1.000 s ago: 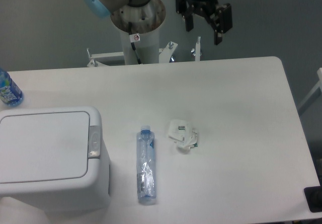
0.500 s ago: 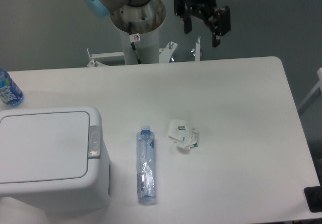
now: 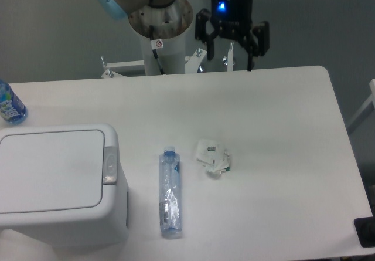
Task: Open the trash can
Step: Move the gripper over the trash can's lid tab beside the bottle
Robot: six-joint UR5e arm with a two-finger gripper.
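Note:
The trash can is a large boxy white bin at the table's front left. Its flat white lid lies shut. A small grey push-button latch sits on the lid's right edge. My gripper hangs open and empty above the table's far edge, right of the arm's base. Its two dark fingers are spread wide. It is far from the trash can, up and to the right of it.
A clear plastic bottle lies flat just right of the trash can. A crumpled white wrapper lies to its right. A blue bottle stands at the far left edge. The arm's base stands behind the table.
The gripper has come lower and turned about its axis; its fingers now face the camera evenly spread. The trash can, bottles and wrapper have not moved.

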